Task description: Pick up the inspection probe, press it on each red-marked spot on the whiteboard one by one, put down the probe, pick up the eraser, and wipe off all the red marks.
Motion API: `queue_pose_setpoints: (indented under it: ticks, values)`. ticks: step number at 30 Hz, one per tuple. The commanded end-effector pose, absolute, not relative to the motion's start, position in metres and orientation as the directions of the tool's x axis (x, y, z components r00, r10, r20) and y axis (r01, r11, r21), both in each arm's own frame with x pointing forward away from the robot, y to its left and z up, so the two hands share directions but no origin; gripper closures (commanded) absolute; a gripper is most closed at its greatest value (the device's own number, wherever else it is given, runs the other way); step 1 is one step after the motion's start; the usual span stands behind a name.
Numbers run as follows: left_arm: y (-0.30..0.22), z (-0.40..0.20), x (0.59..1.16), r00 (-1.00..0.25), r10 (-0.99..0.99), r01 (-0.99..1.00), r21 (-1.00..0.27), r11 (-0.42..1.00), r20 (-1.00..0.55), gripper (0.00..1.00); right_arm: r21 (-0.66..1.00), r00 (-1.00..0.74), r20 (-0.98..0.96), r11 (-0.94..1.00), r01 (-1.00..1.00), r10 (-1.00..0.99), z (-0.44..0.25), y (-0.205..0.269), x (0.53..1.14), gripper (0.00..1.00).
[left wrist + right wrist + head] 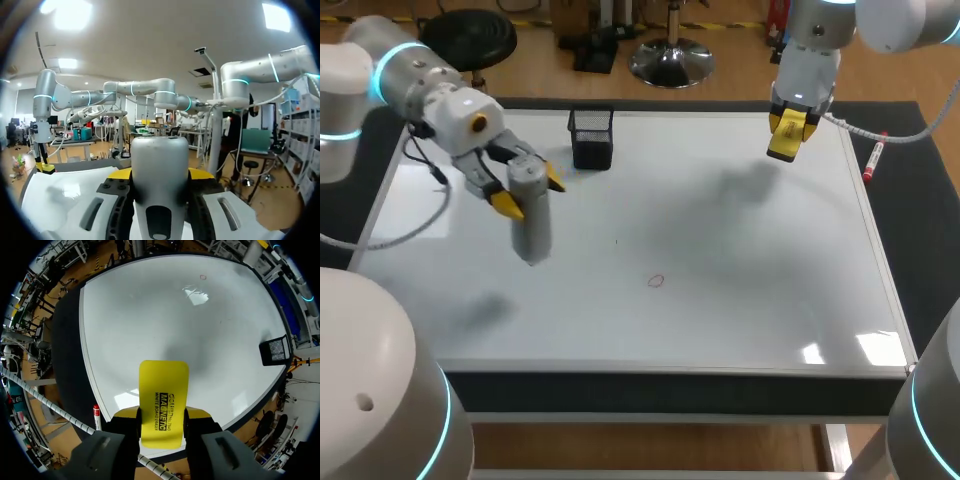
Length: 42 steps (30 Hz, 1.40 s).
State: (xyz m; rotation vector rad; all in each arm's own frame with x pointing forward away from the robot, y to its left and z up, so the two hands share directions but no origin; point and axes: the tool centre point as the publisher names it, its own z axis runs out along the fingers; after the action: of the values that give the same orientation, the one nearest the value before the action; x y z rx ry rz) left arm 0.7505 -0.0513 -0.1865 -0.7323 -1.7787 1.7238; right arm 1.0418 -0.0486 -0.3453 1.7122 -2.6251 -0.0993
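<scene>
The whiteboard [740,300] covers most of the table, with the mesh holder [592,140] standing on it by its far edge, left of the middle, and the marked spot [656,281] near its middle, slightly toward the near edge. A marker [874,160] lies on the table just outside the board's right edge, by the far right corner. The left gripper [530,190] holds the probe [531,225] over the board's left part, in front of the holder, and the right gripper [162,414] holds the eraser [163,385] over the far right corner.
</scene>
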Motion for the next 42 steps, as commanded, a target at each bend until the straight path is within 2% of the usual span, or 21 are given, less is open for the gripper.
queue_pose_setpoints:
  ticks: [1,18,30,42]
  values:
    - [-0.023,-0.175,0.752,-0.710,0.704,0.027,-0.998,0.054,0.018,1.00,0.055,-0.402,-0.027,0.400,-0.915,-0.915,-0.344,-0.050,1.041,1.00]
    - [0.033,-0.183,0.811,-0.643,0.766,0.068,-0.997,0.033,-0.018,1.00,0.055,-0.402,-0.027,0.400,-0.915,-0.915,-0.344,-0.050,1.041,1.00]
    - [0.064,-0.185,0.850,-0.644,0.764,0.086,-0.996,0.017,-0.042,1.00,0.055,-0.402,-0.027,0.400,-0.915,-0.915,-0.344,-0.050,1.041,1.00]
    - [0.067,-0.190,0.876,-0.669,0.734,0.136,-0.990,-0.030,-0.114,1.00,0.055,-0.402,-0.027,0.400,-0.915,-0.915,-0.344,-0.050,1.041,1.00]
